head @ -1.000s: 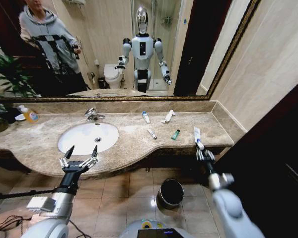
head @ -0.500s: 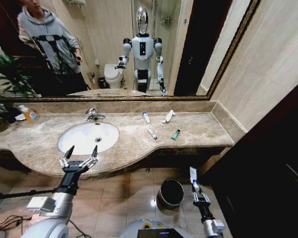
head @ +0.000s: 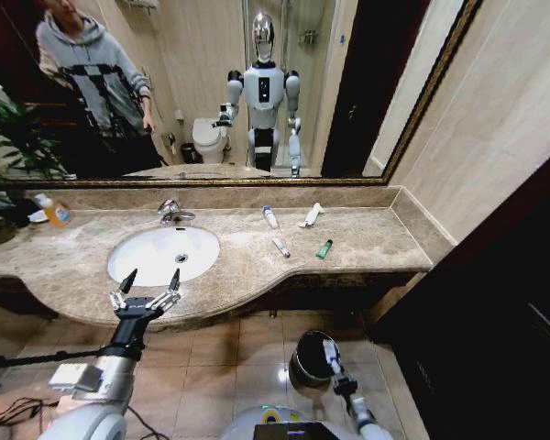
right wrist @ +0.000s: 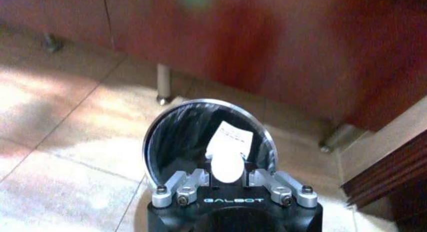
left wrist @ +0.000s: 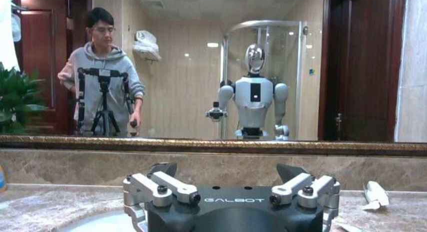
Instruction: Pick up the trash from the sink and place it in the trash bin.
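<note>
My right gripper (head: 338, 373) is low by the floor, shut on a white tube (head: 330, 352) with blue print. The right wrist view has that tube (right wrist: 228, 144) standing upright between the fingers, over the open mouth of the round black trash bin (right wrist: 175, 137). The trash bin (head: 308, 356) stands on the tiled floor below the counter. Three white tubes or sachets (head: 269, 216) (head: 311, 214) (head: 280, 247) and a dark green one (head: 323, 248) lie on the marble to the right of the white oval sink (head: 163, 252). In front of the sink my left gripper (head: 147, 291) hovers open and empty.
A chrome faucet (head: 172, 212) stands behind the basin. A bottle with a yellow-orange label (head: 52, 212) and a plant (head: 9, 147) sit at the counter's far left. A dark cabinet front (right wrist: 280, 47) rises just behind the bin. The counter's curved edge overhangs the floor.
My right arm has come down from the counter's right end to floor level and swung left over the bin, carrying the tube. The left arm has not moved.
</note>
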Motion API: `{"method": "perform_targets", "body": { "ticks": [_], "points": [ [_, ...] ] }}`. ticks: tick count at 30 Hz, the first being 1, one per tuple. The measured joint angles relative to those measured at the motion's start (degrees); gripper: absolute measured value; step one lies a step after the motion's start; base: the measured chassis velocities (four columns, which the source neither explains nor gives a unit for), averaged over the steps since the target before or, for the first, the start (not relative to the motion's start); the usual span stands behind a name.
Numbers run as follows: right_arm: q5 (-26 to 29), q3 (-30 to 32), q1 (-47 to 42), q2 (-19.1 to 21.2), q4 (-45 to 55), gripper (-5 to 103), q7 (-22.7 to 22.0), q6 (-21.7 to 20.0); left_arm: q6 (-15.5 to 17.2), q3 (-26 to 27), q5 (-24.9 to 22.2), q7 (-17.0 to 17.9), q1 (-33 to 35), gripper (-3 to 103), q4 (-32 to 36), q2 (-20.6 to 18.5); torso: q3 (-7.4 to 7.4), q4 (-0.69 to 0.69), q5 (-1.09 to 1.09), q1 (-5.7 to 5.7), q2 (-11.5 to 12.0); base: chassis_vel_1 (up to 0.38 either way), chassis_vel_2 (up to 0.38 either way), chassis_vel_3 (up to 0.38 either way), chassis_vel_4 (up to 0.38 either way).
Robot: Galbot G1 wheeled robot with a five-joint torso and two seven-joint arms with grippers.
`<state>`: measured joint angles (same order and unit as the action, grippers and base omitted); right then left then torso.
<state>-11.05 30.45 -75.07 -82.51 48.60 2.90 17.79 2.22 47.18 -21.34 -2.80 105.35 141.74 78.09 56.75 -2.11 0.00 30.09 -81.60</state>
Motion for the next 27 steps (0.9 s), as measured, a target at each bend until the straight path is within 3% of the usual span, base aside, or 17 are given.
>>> {"method": "perform_targets", "body": {
  "ticks": [9, 14, 16, 17, 19, 20, 22, 25, 27],
  "points": [
    [-3.82, 1.25, 8.63, -1.75, -12.41, 22, 0.95, 0.98, 0.0, 0.0, 0.0, 0.0, 0.0, 100, 0.0, 0.0, 0.0, 0.0, 0.0, 0.0, 0.0, 0.0, 0.0, 0.0, 0.0],
    [-2.93, 1.12, 8.73, -1.45, -11.7, 42, 1.6, 0.65, 0.0, -0.01, 0.0, 0.0, 0.0, 100, 0.0, 0.0, 0.0, 0.0, 0.0, 0.0, 0.0, 0.0, 0.0, 0.0, 0.0],
    [-2.88, 1.1, 8.52, -1.32, -11.26, 42, 1.74, 0.6, 0.0, 0.0, 0.0, 0.0, 0.0, 100, 0.0, 0.0, 0.0, 0.01, 0.0, -0.01, 0.0, 0.0, 0.0, 0.0, 0.0],
    [-2.81, 1.1, 8.25, -1.24, -10.79, 52, 1.78, 0.6, 0.0, 0.0, 0.0, 0.0, 0.0, 100, 0.0, 0.0, 0.0, 0.01, 0.0, -0.01, 0.0, 0.0, 0.0, 0.0, 0.0],
    [-2.58, 1.09, 7.85, -1.19, -10.08, 52, 1.99, 0.6, 0.0, 0.0, 0.0, 0.0, 0.0, 100, 0.0, 0.0, 0.0, 0.0, 0.01, -0.01, 0.0, 0.0, 0.0, 0.0, 0.0],
    [-1.95, 1.09, 7.18, -1.08, -8.82, 63, 2.48, 0.53, 0.0, 0.0, 0.0, 0.0, 0.0, 100, 0.0, 0.0, 0.0, 0.01, 0.0, -0.01, 0.0, 0.0, 0.0, 0.0, 0.0],
    [-1.54, 1.09, 6.76, -1.01, -8.1, 63, 2.65, 0.46, 0.0, -0.01, 0.0, 0.0, 0.0, 100, 0.0, 0.0, 0.0, 0.0, 0.0, -0.01, 0.0, 0.0, 0.0, 0.0, 0.0],
    [0.7, 0.98, 4.4, -0.46, -4.16, 80, 3.79, -0.03, 0.0, 0.0, 0.0, 0.0, 0.0, 100, 0.0, 0.0, 0.0, 0.01, 0.0, -0.01, 0.0, 0.0, 0.0, 0.0, 0.0],
    [1.79, 0.98, 3.68, -0.31, -2.68, 85, 4.18, -0.35, 0.0, 0.0, 0.0, 0.0, 0.0, 100, 0.0, 0.0, 0.0, 0.01, 0.01, -0.01, 0.0, 0.0, 0.0, 0.0, 0.0]
  ]
}}
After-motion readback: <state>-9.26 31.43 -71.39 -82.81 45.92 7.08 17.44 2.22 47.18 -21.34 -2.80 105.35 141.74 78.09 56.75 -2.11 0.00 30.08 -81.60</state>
